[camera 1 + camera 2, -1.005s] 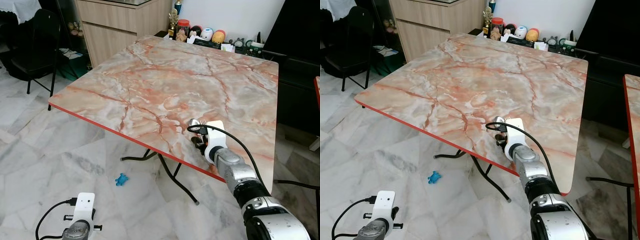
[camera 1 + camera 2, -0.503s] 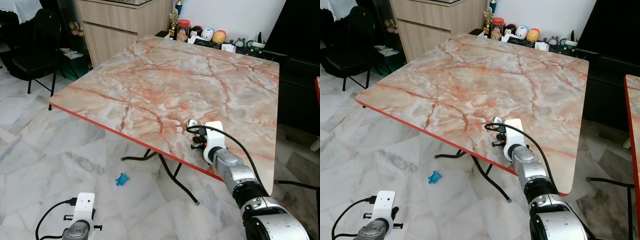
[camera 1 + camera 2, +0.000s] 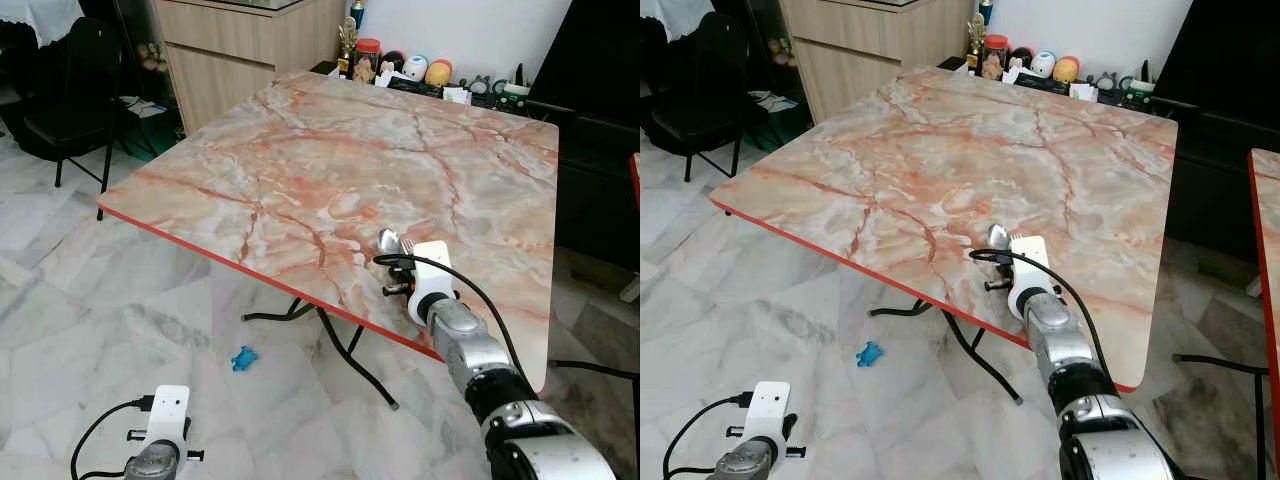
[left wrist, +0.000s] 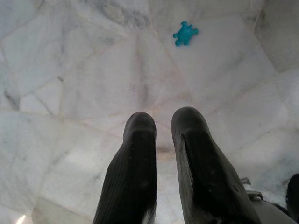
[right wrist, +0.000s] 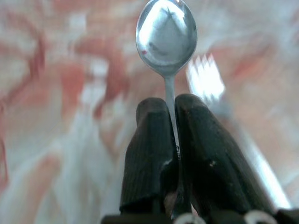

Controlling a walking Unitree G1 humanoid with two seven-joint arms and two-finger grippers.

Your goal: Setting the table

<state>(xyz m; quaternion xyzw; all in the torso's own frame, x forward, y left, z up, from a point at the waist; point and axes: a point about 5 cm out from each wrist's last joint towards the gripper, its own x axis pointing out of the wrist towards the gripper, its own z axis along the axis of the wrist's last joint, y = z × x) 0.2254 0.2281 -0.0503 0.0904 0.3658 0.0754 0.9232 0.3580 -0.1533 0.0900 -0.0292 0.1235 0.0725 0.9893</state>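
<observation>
Nearest to us, our left gripper [image 4: 159,126] is hanging idle low over the pale marble floor [image 3: 90,300], its two black fingers [image 4: 133,163] standing nearly together with a thin gap between them and nothing in it. A small blue toy [image 3: 243,358] is lying on the floor beyond it, just by the table's black legs [image 3: 330,335].

Further out, our right gripper [image 5: 170,109] is reaching over the near red-edged side of the table [image 3: 300,150], and its fingers [image 5: 149,158] are pinching the thin handle of a spoon [image 5: 166,37], whose shiny bowl is pointing forward past the fingertips, just above the marbled top. A fork [image 5: 205,81] is lying on the table just beside the spoon, on its right; it is blurred in the wrist view, so we are only fairly sure it is resting flat.

At the far edge of the table, a row of small jars and figures [image 3: 400,68] is standing against the wall, beside a wooden cabinet [image 3: 240,45]. A black chair [image 3: 70,90] is standing well off to the left.
</observation>
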